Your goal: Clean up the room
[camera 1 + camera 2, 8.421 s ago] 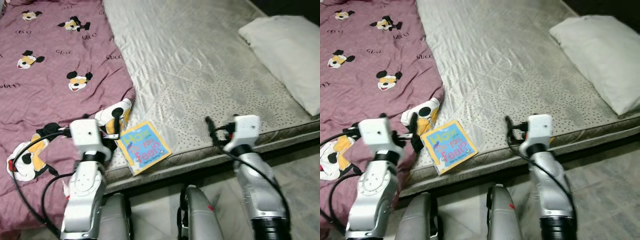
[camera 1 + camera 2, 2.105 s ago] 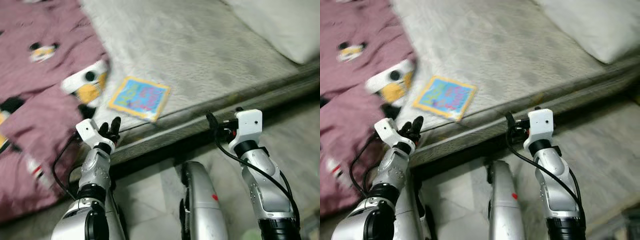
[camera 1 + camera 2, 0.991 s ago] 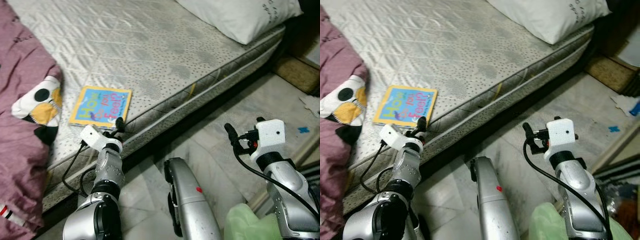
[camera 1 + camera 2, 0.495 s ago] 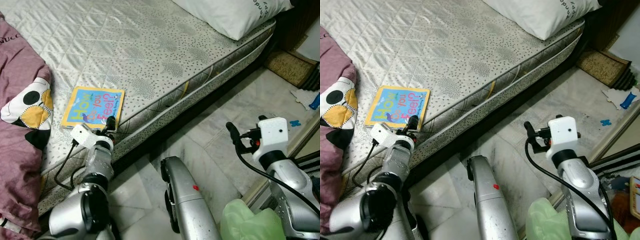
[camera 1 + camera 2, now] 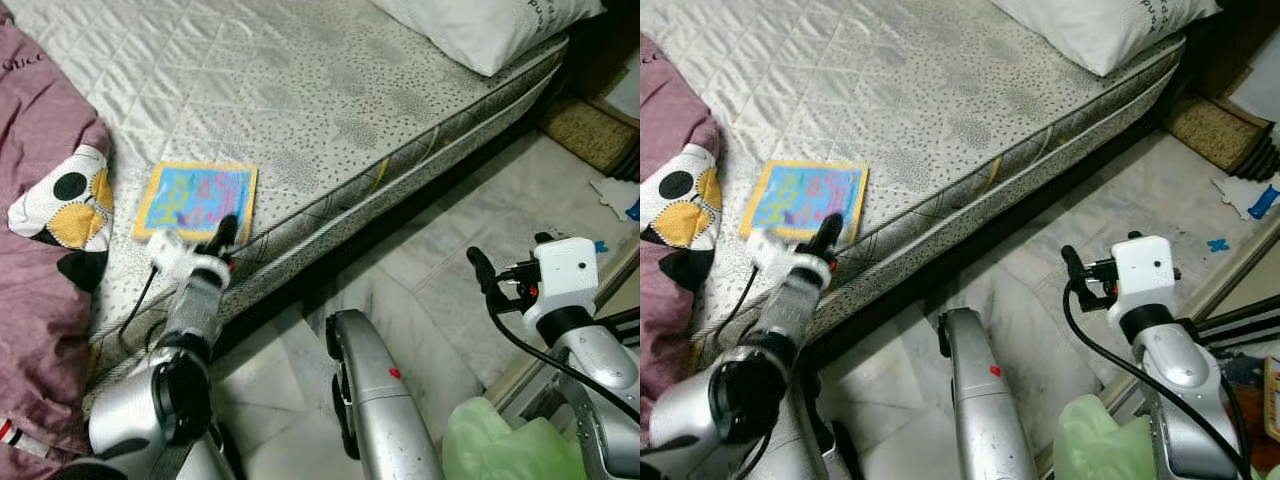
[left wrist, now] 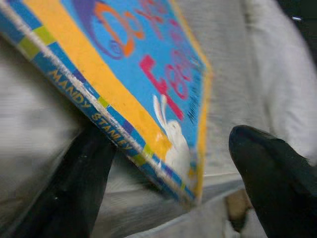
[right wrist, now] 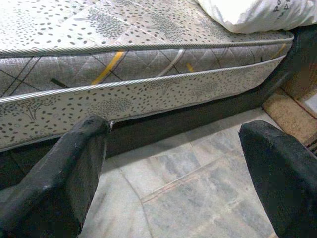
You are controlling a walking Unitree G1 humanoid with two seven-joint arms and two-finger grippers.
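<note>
Lying flat near the edge of the bed (image 5: pixel 330 90), the picture book (image 5: pixel 196 200) sits just beside a purple blanket (image 5: pixel 40 250). The left pincer (image 6: pixel 163 193) is spread wide around the book's corner. The right pincer (image 7: pixel 173 178) hangs wide open over the floor (image 5: pixel 430 260).

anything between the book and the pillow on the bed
Nothing; in the left eye view only bare quilted mattress lies between the book and the pillow.

Evenly bright light; left wrist view blurred, close-up.
</note>
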